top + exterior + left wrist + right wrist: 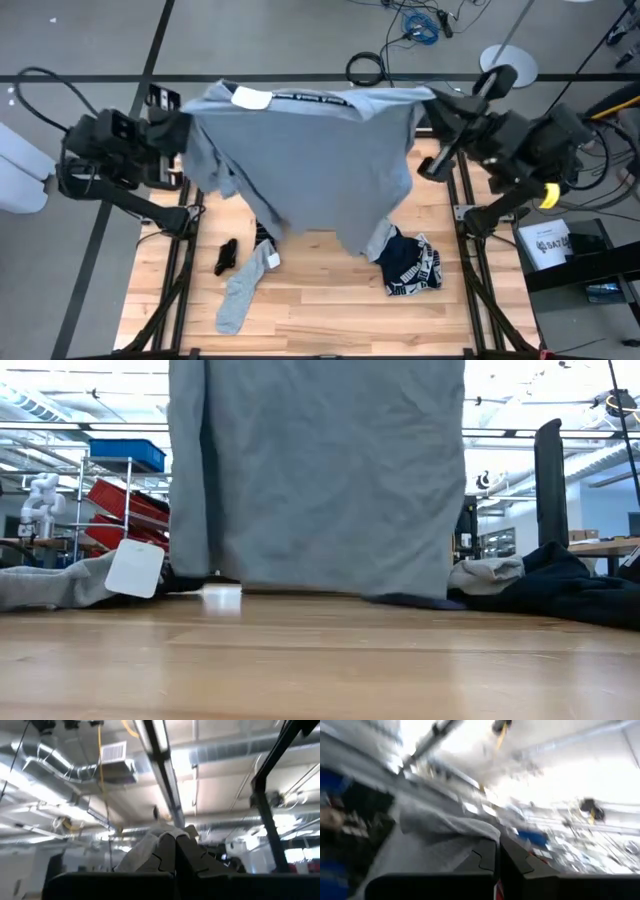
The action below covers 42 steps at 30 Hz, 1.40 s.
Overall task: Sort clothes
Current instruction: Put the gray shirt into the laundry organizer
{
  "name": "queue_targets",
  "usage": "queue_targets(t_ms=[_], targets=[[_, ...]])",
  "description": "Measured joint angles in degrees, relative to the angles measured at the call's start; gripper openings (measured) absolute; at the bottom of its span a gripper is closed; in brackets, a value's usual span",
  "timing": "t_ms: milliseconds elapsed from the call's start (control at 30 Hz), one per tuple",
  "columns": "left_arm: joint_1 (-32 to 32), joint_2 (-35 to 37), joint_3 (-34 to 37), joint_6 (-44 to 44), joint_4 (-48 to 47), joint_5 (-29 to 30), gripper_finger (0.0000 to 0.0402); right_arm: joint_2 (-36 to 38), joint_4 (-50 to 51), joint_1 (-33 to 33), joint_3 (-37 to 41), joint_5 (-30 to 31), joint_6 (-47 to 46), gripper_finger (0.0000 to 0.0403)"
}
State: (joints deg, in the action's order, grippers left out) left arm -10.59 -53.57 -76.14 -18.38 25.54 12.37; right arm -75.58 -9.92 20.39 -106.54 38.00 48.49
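You have the large grey fabric garment stretched between both arms, the left hand and right hand each pinched tight on a top corner, so it hangs above the wooden surface, likely for identifying it.

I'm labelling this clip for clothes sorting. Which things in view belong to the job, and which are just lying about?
Belongs to the job:
- grey garment, held up spread between the left gripper and the right gripper, both shut on it
- grey sock
- black sock
- navy patterned garment

Just lying about:
- coiled black cable
- blue cable
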Motion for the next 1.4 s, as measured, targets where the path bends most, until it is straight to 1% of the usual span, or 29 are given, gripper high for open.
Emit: queue_targets(t_ms=[100, 167, 233, 367, 433, 600, 700, 800, 900, 967, 1067, 1200, 1367, 1400], targets=[[0.5, -3.1, -5.2, 0.9, 0.3, -2.8, 0.0001, 0.0, -2.5, -1.6, 0.0, -6.6, -3.3, 0.0000], [0.5, -5.3, -8.2, 3.4, 0.2, -5.2, 0.0001, 0.1, -2.4, -2.3, 0.0, -9.2, -6.6, 0.0000], [0.5, -7.3, -10.9, 5.5, -0.8, -9.0, 0.0001, 0.1, -1.5, -2.3, 0.0, -9.6, -9.0, 0.0000], [-0.4, -10.4, -14.5, 6.1, -4.6, -15.8, 0.0001, 0.1, 1.7, -0.5, 0.0, -9.7, -12.2, 0.0000], [-1.3, -11.2, -15.1, 6.1, -5.8, -16.8, 0.0001, 0.1, 2.9, 1.2, 0.0, -9.6, -12.8, 0.0000], [-4.2, -12.3, -15.1, 6.1, -5.8, -16.8, 0.0001, 0.1, 5.7, 7.0, 0.0, -9.1, -13.2, 0.0000], [-6.6, -12.7, -15.1, 6.1, -7.8, -16.8, 0.0001, 0.1, 9.1, 11.3, 0.0, -6.2, -14.1, 0.0000], [-9.7, -12.7, -15.1, 6.0, -13.4, -16.8, 0.0001, 0.1, 16.2, 16.0, 0.0, -0.3, -17.0, 0.0000], [-12.6, -13.4, -15.1, 6.0, -18.9, -16.8, 0.0001, 0.1, 26.8, 20.4, 0.0, 5.2, -24.0, 0.0000], [-14.5, -14.1, -15.1, 6.0, -21.8, -16.8, 0.0001, -0.2, 33.4, 23.2, 0.0, 7.2, -30.4, 0.0000], [-17.4, -15.9, -15.1, 6.0, -24.4, -16.8, 0.0001, -1.7, 39.9, 26.9, 0.0, 9.5, -38.7, 0.0000], [-21.4, -19.4, -15.1, 6.0, -26.5, -16.7, 0.0001, -6.1, 42.1, 31.8, 0.0, 11.6, -44.3, 0.0000], [-27.1, -24.9, -15.1, 7.6, -28.9, -16.2, 0.0001, -12.5, 41.8, 38.3, 0.0, 11.9, -46.8, 0.0000], [-28.3, -26.0, -15.1, 7.6, -28.8, -15.5, 0.0001, -13.8, 41.4, 39.8, 0.0, 12.8, -47.0, 0.0000]])
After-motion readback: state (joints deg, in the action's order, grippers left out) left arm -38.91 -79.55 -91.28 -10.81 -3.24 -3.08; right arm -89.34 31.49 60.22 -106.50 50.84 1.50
